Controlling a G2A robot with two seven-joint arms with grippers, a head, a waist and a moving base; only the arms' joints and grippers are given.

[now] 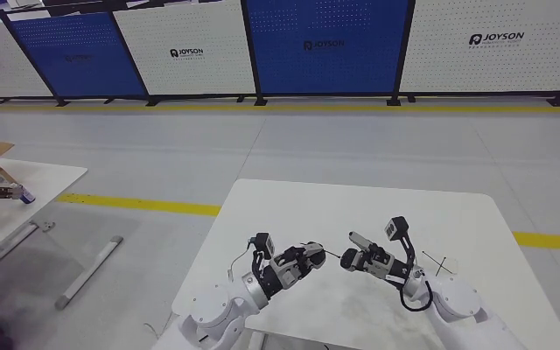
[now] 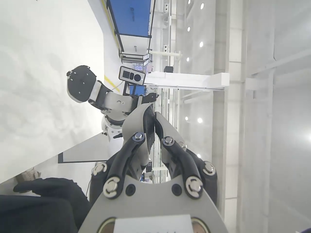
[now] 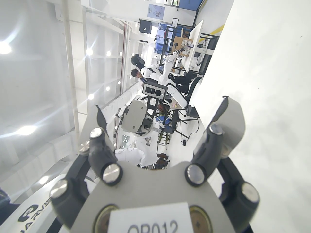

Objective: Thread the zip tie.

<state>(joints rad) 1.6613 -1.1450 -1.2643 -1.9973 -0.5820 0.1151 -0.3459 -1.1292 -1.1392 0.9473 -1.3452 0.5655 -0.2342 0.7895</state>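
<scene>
Two thin black zip ties [image 1: 435,260] lie crossed on the white table [image 1: 350,206], to the right of both arms. My left gripper [image 1: 317,255] hovers above the table's middle; its pads [image 2: 148,122] are pressed together and hold a thin black zip tie between them. A short way across from it, my right gripper [image 1: 348,248] faces it with fingers [image 3: 224,107] spread wide and empty. The right arm's wrist [image 2: 81,83] appears beyond the left gripper [image 2: 152,120], and the left arm [image 3: 136,118] appears between the spread fingers of the right gripper [image 3: 162,106].
The table's front edge runs close beneath both arms. A second white table [image 1: 35,179] stands far off to the left across bare floor with a yellow line [image 1: 140,205]. Blue and white panels [image 1: 324,44] close the back.
</scene>
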